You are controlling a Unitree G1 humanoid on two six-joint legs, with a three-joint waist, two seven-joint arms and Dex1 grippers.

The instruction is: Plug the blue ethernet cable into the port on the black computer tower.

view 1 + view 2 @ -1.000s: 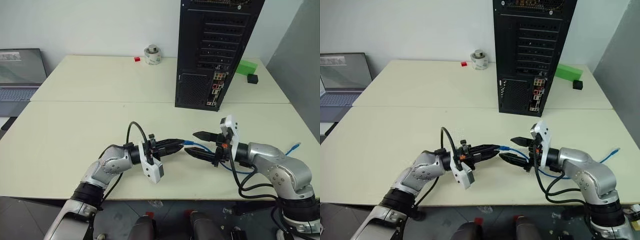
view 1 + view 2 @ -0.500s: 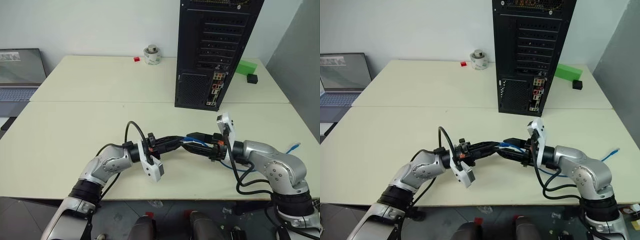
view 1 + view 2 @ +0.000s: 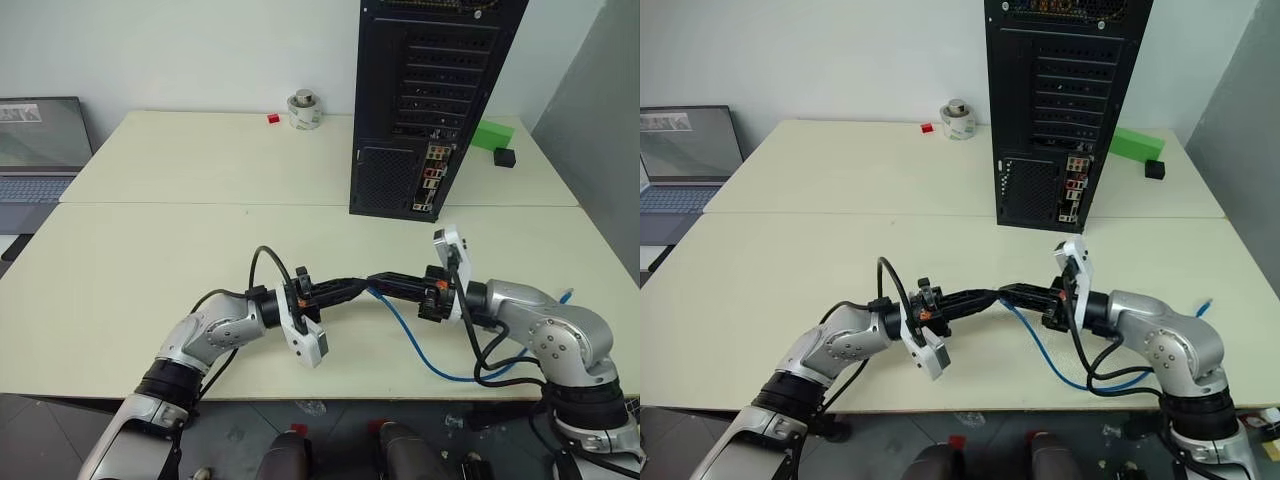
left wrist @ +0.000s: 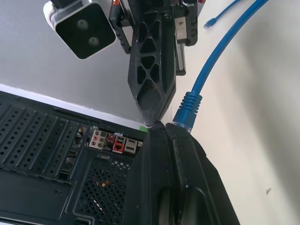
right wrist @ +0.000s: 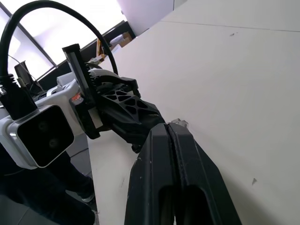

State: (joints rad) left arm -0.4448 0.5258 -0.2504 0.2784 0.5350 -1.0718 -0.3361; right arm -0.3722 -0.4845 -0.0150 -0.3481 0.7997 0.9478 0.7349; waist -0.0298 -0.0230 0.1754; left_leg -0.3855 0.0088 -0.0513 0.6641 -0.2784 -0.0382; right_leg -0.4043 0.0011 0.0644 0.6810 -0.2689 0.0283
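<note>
The black computer tower (image 3: 430, 100) stands at the back of the table with its rear face toward me. The port is one of the small sockets in the coloured connector strip (image 3: 432, 180). I cannot single it out. Both grippers hover over the near table, tip to tip. My left gripper (image 3: 360, 284) is shut on the plug end of the blue ethernet cable (image 4: 222, 51), whose blue boot sticks out beside its tip. My right gripper (image 3: 380, 281) is shut, its tips at the plug's clear end; I cannot tell if it pinches it. The cable sags in a loop toward the front edge.
An open laptop (image 3: 40, 145) sits at the far left. At the back are a roll of tape (image 3: 305, 110) and a small red block (image 3: 273, 118). A green block (image 3: 490, 134) and a small black box (image 3: 505, 157) lie right of the tower.
My right gripper moved in toward the left one and went from wide open to shut at its tip. The cable's slack dropped into a loop and its far end slid inward.
</note>
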